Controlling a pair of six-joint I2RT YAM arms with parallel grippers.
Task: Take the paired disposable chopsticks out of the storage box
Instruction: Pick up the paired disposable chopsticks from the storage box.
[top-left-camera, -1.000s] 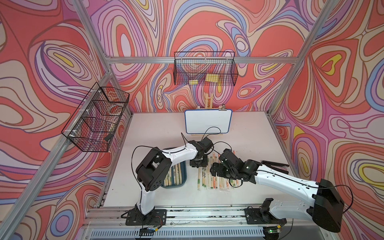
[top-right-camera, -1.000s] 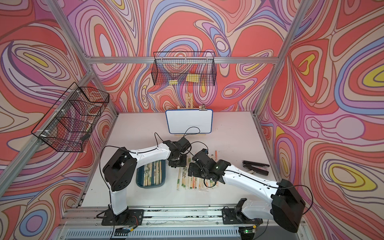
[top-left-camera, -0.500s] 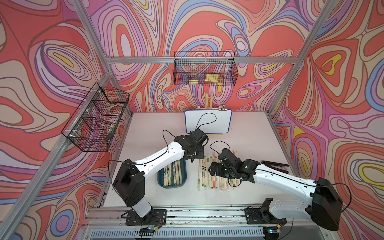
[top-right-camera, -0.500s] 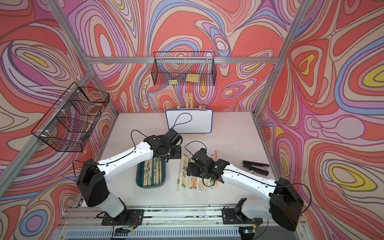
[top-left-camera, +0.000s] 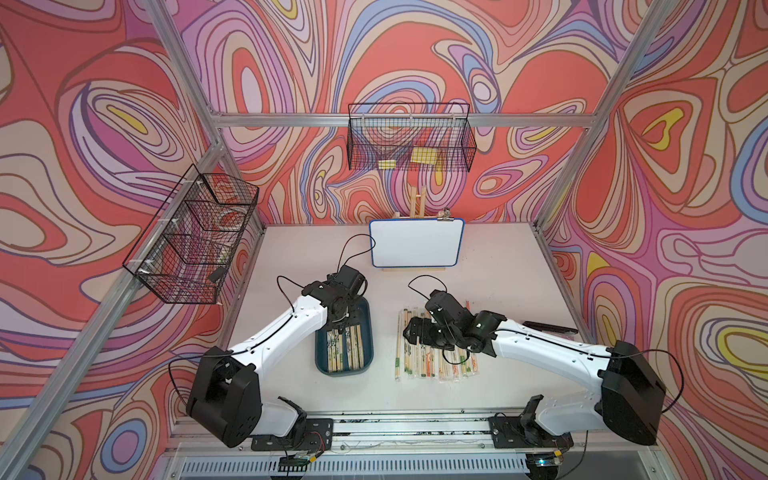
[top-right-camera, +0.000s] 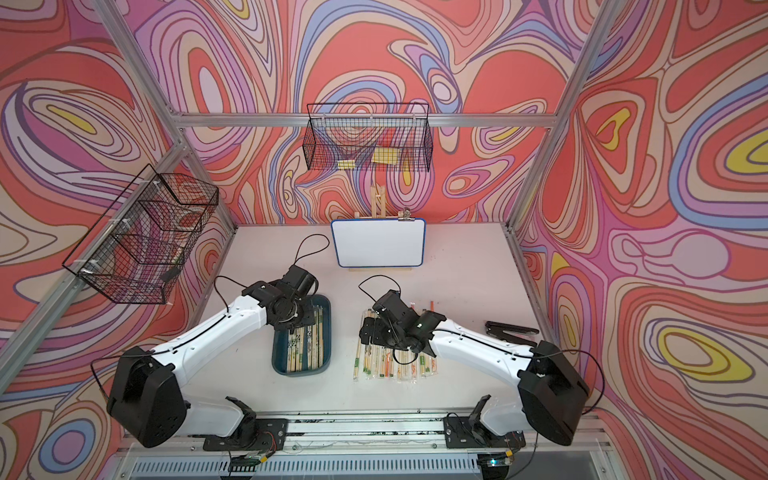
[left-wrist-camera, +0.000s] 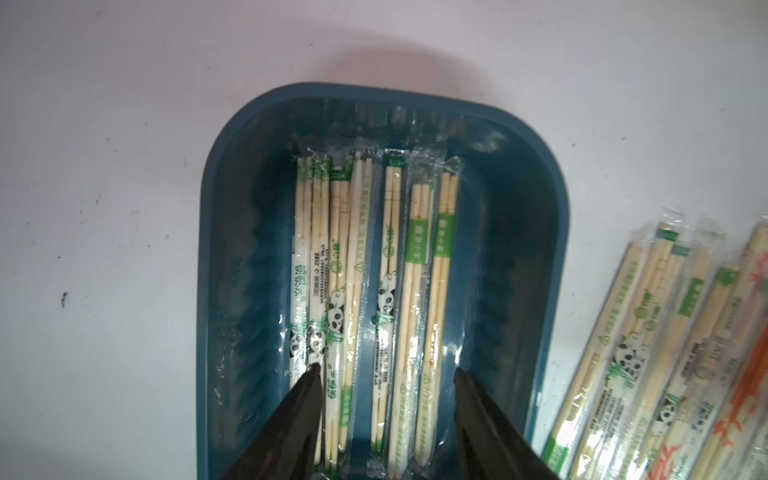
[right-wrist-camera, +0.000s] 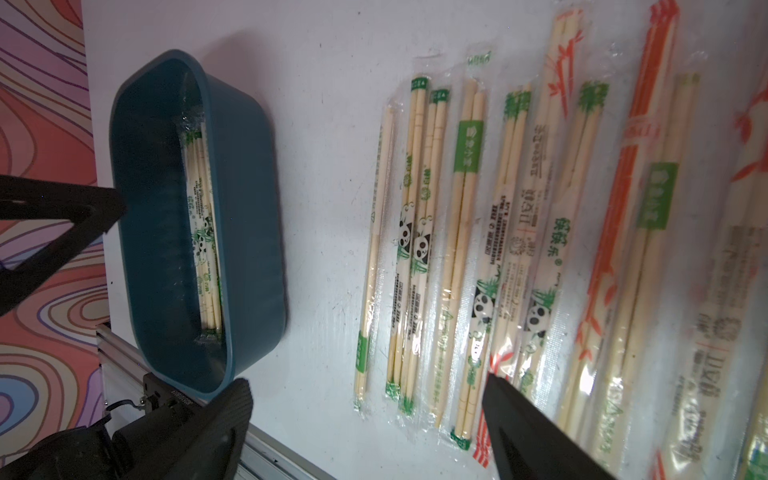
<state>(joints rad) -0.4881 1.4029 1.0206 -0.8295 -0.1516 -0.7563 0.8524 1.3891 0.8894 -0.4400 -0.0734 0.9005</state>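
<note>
Top views: white table (top-left-camera: 498, 270) between swirling red-purple walls (top-left-camera: 415, 62); whiteboard (top-left-camera: 417, 243) far centre, wire baskets (top-left-camera: 409, 143) hung far and left. Box (top-left-camera: 368, 320) left of centre, holding several chopsticks (left-wrist-camera: 415, 249); further row (top-left-camera: 432, 361) on table just right of it. Left gripper (left-wrist-camera: 384, 374) half-spread above box's chopsticks, gripping nothing; right gripper (right-wrist-camera: 368, 380) wide above row.

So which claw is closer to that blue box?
Left. The left claw hovers above the blue box, its jaws open over the wrapped chopsticks inside. The right claw hangs open beside the box, above the chopsticks on the table.
</note>
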